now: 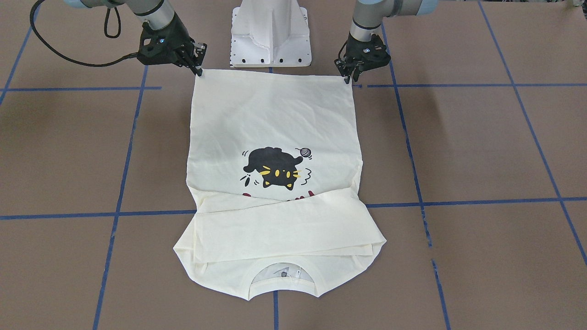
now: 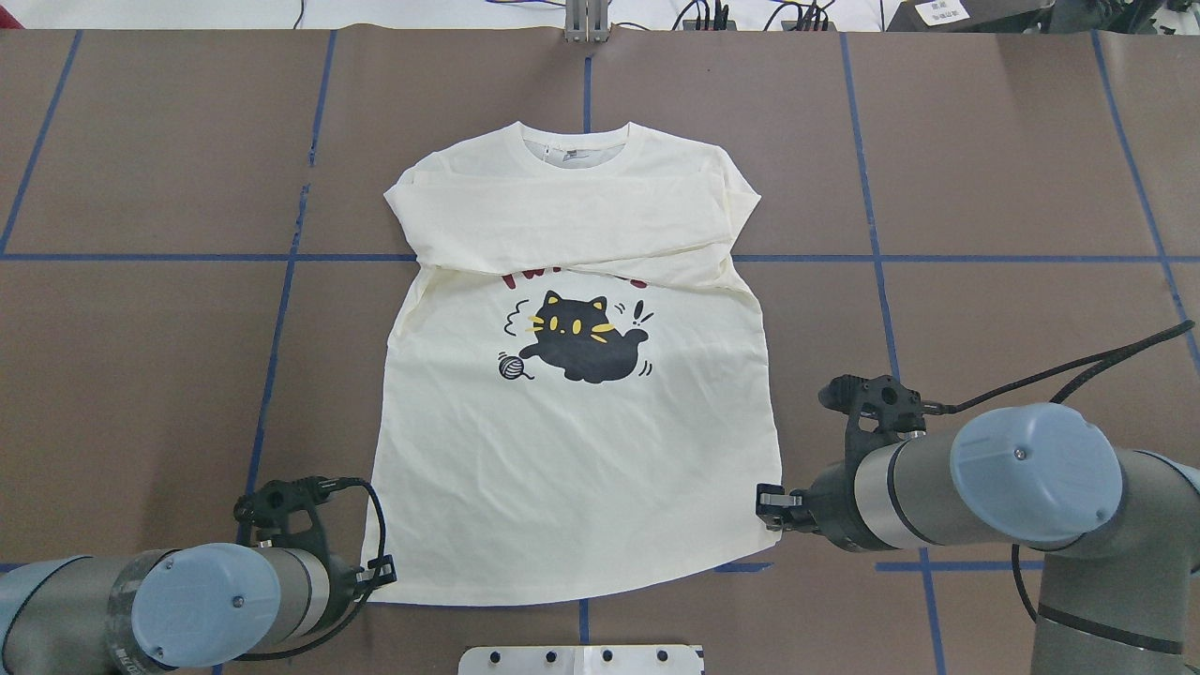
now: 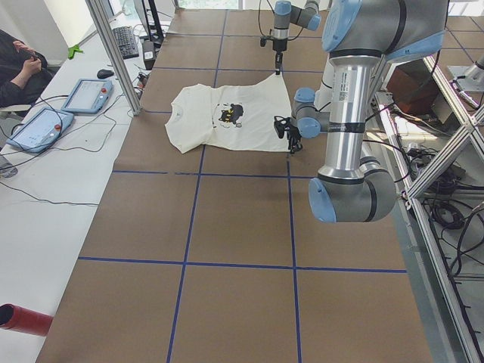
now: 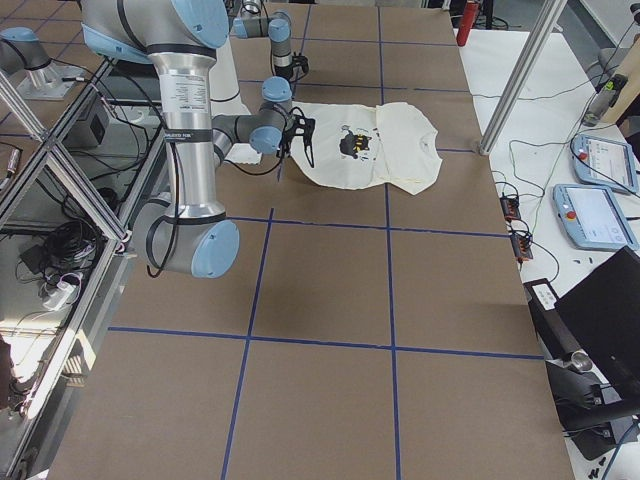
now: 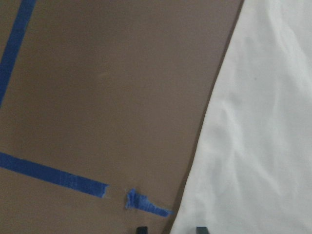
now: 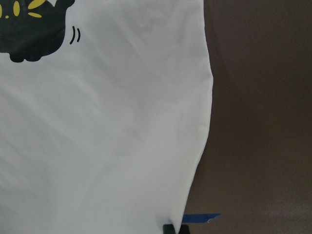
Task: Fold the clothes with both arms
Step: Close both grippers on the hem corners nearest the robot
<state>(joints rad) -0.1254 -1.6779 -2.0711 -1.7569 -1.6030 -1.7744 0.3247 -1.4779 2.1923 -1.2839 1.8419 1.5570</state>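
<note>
Cream cotton is spread out in front of me with its right hem corner held up: the T-shirt (image 2: 572, 450) is resting print side up in the middle of the brown worktop (image 2: 141, 375). Its long axis is running straight away from the robot, with the collar (image 2: 574, 141) at the far end, the 2 sleeves (image 2: 562, 220) folded across the chest, and the hem (image 2: 562, 589) nearest the base. What I am weighing for the coming move is that the hem's 2 corners are sitting right at the 2 grippers while the collar is lying directly ahead of them. So I am judging that the fold will have to carry the hem forward over the cat print (image 2: 581, 337) toward the collar, with both arms travelling together along that axis. Neither arm is nearer: the left gripper (image 2: 382, 572) is standing at the hem's left corner and the right gripper (image 2: 769, 502) at its right corner. In the right wrist view the right fingertips (image 6: 168, 229) are showing almost pressed together on the cloth's edge, so I am reading that gripper as pinching the hem. In the left wrist view the left fingertips (image 5: 141, 229) are standing apart with the cloth's edge running between them, so I am taking that gripper as spread around its corner, not clamped on it.
</note>
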